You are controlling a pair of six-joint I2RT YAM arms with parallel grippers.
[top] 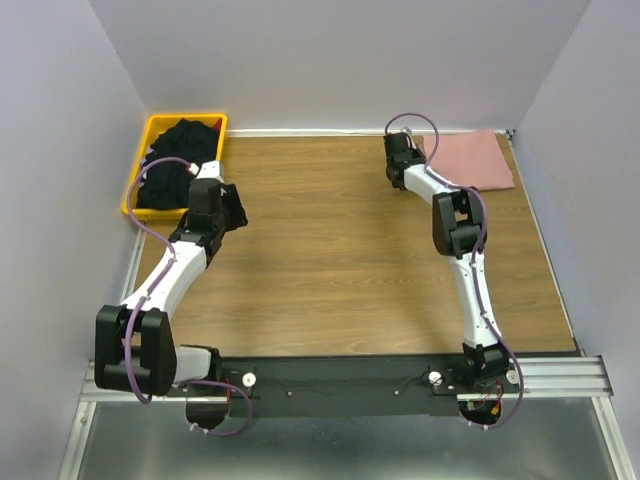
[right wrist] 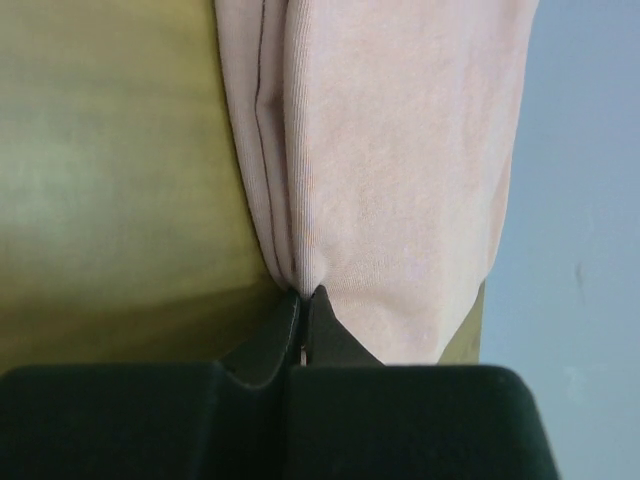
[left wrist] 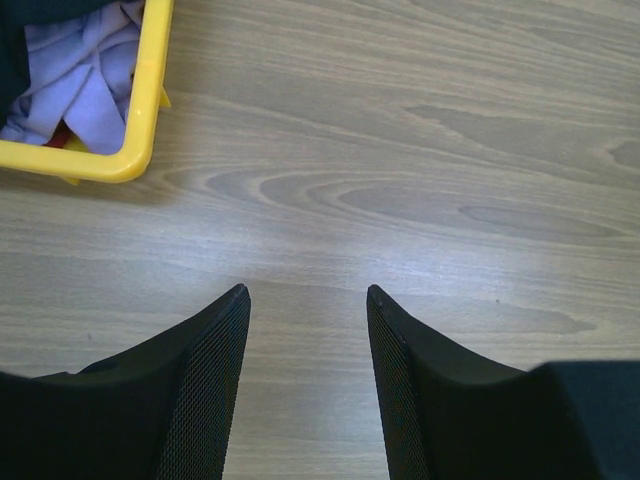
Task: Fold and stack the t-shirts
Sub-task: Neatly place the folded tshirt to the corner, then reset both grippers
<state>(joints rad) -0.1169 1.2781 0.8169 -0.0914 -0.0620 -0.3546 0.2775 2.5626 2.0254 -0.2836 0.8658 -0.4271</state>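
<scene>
The dusty pink t-shirt (top: pixel 470 160) lies folded at the back right of the table, plain side up. My right gripper (top: pixel 408 152) is at its left edge and is shut on a pinch of its folded layers; in the right wrist view the jaws (right wrist: pixel 303 292) meet on the pink cloth (right wrist: pixel 400 150). Black t-shirts (top: pixel 180 160) are heaped in a yellow bin (top: pixel 150 125) at the back left. My left gripper (top: pixel 232 212) hangs just right of the bin, open and empty over bare wood (left wrist: pixel 307 290).
The bin's yellow corner (left wrist: pixel 140 110) shows in the left wrist view with pale lavender cloth (left wrist: pixel 80 80) inside. Grey walls close the table at the back and both sides. A metal rail runs along the near edge (top: pixel 560 375).
</scene>
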